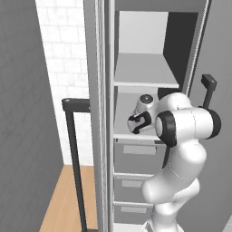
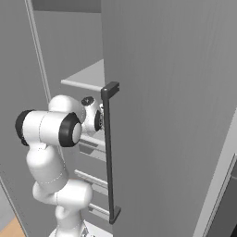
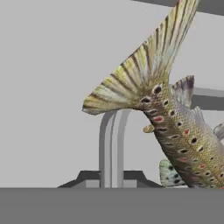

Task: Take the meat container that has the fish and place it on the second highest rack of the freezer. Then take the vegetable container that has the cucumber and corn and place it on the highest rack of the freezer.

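Fish: the hand view shows a spotted fish (image 3: 183, 135) close up, tail fin fanned toward the top of the view, body running off the lower right edge. Behind it stand the gripper's two pale grey fingers, close together.
Container: its walls cannot be made out in the hand view, and neither base view shows it, so its exact place is unclear.
Gripper: the fingers are close together in the hand view; whether it has hold of anything cannot be told.
Left base view: the arm (image 1: 183, 136) reaches into the open freezer (image 1: 145, 68), its wrist at the level of the second shelf (image 1: 136, 136), below the top shelf (image 1: 145, 81). Drawer fronts (image 1: 136, 158) sit lower. A dark door handle (image 1: 74, 154) stands to the left.
Right base view: the grey door (image 2: 166, 115) with its dark handle (image 2: 109, 148) hides the gripper.
Writing: none readable.
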